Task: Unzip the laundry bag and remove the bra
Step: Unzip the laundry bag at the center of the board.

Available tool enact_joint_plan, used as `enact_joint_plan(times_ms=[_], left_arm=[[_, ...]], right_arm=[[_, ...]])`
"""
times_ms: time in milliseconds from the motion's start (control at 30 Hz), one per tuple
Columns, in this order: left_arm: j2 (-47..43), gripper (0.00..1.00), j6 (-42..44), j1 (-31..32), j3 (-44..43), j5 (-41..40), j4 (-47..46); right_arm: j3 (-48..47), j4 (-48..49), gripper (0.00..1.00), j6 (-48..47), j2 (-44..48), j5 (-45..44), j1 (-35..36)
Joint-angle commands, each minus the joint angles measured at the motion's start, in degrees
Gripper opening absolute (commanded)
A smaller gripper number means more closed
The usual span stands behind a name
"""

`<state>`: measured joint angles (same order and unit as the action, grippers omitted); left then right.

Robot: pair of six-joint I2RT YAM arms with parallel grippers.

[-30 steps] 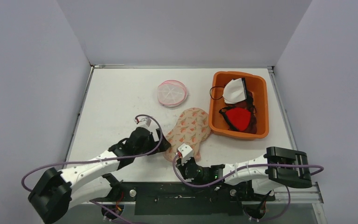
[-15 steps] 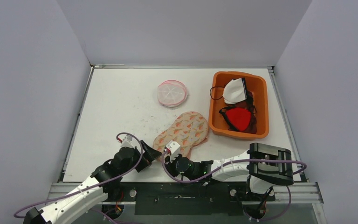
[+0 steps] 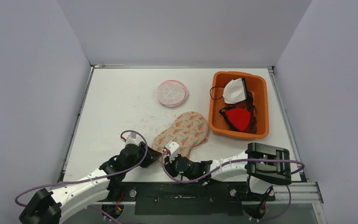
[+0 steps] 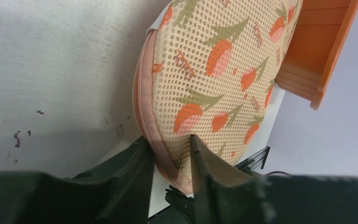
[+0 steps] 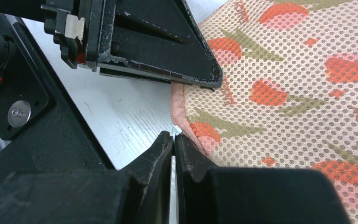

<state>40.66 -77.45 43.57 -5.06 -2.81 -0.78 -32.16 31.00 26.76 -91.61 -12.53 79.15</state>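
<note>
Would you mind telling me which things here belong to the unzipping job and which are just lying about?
Job: laundry bag; its zip; left gripper, pinching the bag's rim; right gripper, shut at the zip's end. The bra itself is not visible.
Lying about: pink round disc; orange tub; white garment and red garment in the tub.

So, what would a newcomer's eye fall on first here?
The patterned mesh laundry bag near the front of the table, with the left end effector clamped over its zipped edge and the right end effector pinched shut beside it. Next, the orange bin at the far right, holding a red garment and a white garment.
</note>
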Motion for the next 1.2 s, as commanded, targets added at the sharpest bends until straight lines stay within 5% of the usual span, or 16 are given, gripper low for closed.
enact_joint_plan(times_ms=[0, 300, 867, 1167], left_arm=[[0.20, 0.27, -0.36, 0.37, -0.35, -1.99, -5.32], [-1.58, 0.00, 2.22, 0.19, -1.73, -5.50, 0.14], [-0.69, 0.00, 11.84, -1.54, -6.30, -6.66, 8.12], [10.01, 0.00, 20.75, -6.77, -13.76, -1.50, 6.97]], right_arm=[[-1.69, 3.41, 0.05, -0.31, 0.90, -0.19, -0.32], [-1.19, -1.65, 0.05, -0.26, 2.94, -3.42, -0.38], [4.79, -9.63, 0.05, -0.01, 13.30, -8.38, -3.06], [6.32, -9.38, 0.05, 0.66, 14.70, -8.92, -0.04]])
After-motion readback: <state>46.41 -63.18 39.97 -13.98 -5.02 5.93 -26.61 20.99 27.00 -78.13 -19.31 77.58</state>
